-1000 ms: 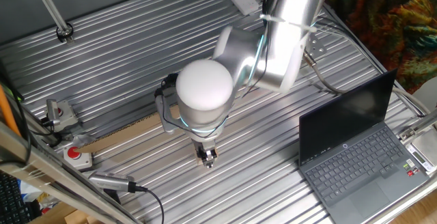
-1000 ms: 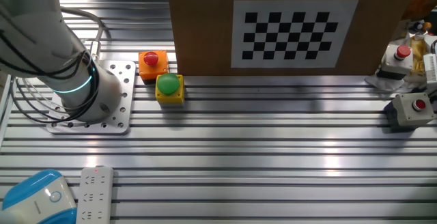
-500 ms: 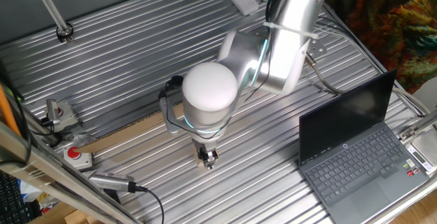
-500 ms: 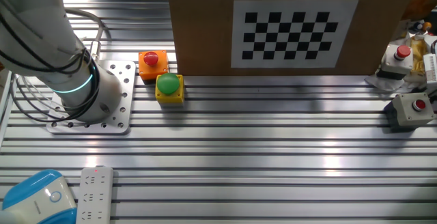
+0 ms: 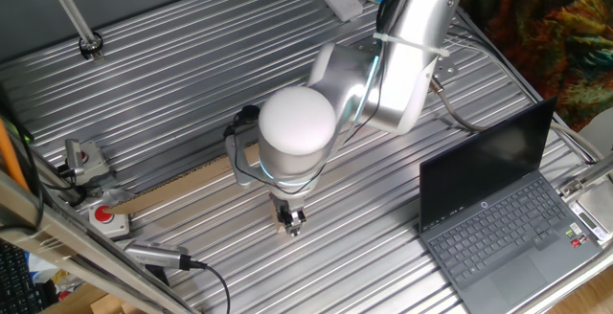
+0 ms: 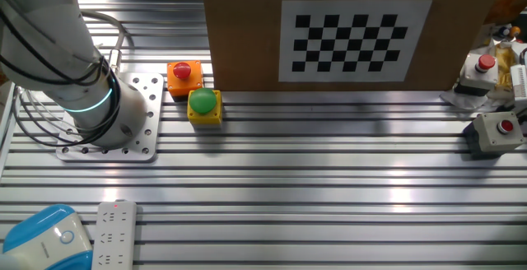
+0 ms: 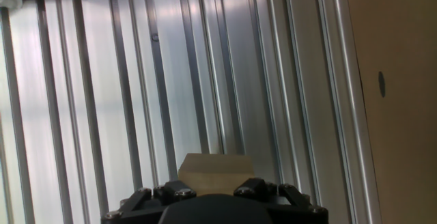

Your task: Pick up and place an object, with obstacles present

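Observation:
In one fixed view my gripper (image 5: 290, 222) points down, well above the ribbed metal table, with a small tan block (image 5: 283, 225) between its fingers. In the hand view the block (image 7: 214, 169) sits between the jaws at the bottom edge, held well above the table grooves. The long tan strip (image 5: 177, 187) lies left of the gripper, and its end is hidden behind the arm. It fills the right side of the hand view (image 7: 403, 80). The other fixed view shows neither gripper nor block, only the arm's base (image 6: 82, 97).
An open laptop (image 5: 498, 213) stands to the right. Red button boxes (image 5: 107, 218) and a cable plug (image 5: 158, 255) lie at the left front. In the other fixed view an upright cardboard board with a checkerboard (image 6: 354, 35) stands behind a yellow box with a green button (image 6: 204, 105) and an orange box (image 6: 183, 76).
The arm's elbow has shifted slightly to the right. The gripper tip with the block stays in almost the same spot.

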`<state>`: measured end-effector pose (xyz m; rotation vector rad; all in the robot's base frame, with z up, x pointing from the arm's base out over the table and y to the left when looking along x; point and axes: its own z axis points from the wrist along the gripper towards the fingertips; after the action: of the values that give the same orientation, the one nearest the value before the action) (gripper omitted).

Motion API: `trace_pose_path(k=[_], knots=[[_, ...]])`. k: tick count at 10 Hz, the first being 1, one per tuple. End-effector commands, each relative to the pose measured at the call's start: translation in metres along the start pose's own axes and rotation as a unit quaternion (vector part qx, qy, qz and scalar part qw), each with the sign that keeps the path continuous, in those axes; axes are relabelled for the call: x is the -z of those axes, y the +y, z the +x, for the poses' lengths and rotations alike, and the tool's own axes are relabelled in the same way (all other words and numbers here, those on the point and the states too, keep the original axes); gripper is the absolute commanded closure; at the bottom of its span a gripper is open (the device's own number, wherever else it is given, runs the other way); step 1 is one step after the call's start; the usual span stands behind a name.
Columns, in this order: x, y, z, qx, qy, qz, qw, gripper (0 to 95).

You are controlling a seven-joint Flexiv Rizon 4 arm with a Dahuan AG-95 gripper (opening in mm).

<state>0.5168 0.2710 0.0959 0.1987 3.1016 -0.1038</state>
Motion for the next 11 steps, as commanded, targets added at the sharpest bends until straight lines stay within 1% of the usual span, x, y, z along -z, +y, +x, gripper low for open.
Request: trace_pose_path(k=[1,8,10,11], knots=[[0.0006,0.0009,-0.0005,0.0,0.002,0.0,1.0,95.0],[0.0006,0.0009,-0.0005,-0.015,0.014,0.0,0.9998,95.0],[0.0006,0.0009,-0.0005,-0.011,0.024,0.0,0.9996,95.0],[0.0006,0.0009,-0.0005,-0.013,0.027,-0.001,0.9996,95.0]])
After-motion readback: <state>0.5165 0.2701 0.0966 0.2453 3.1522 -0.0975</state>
